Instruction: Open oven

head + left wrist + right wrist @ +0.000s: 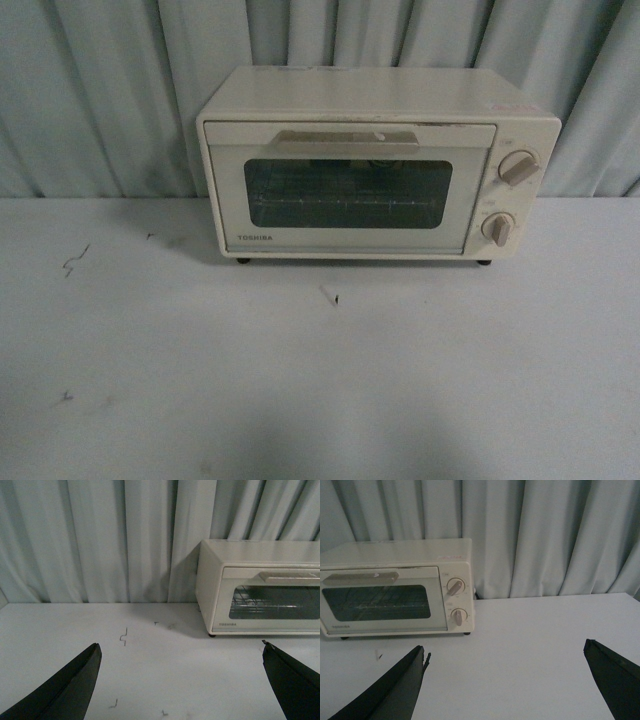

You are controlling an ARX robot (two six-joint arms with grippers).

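The cream-white Toshiba oven [375, 165] stands at the back of the table against the curtain. Its glass-windowed door [345, 192] is shut, with the flat beige handle [348, 139] along its top edge and two knobs [518, 167] to the right. A wire rack shows through the glass. The oven also shows in the left wrist view [260, 587] and in the right wrist view [395, 595]. Neither arm shows in the front view. My left gripper [181, 647] is open and empty, well short of the oven. My right gripper [505, 650] is open and empty, also short of it.
The pale table [320, 380] carries small dark scuffs [75, 262] and a fleck [331, 296] in front of the oven. A pleated grey-blue curtain [100, 90] hangs close behind the oven.
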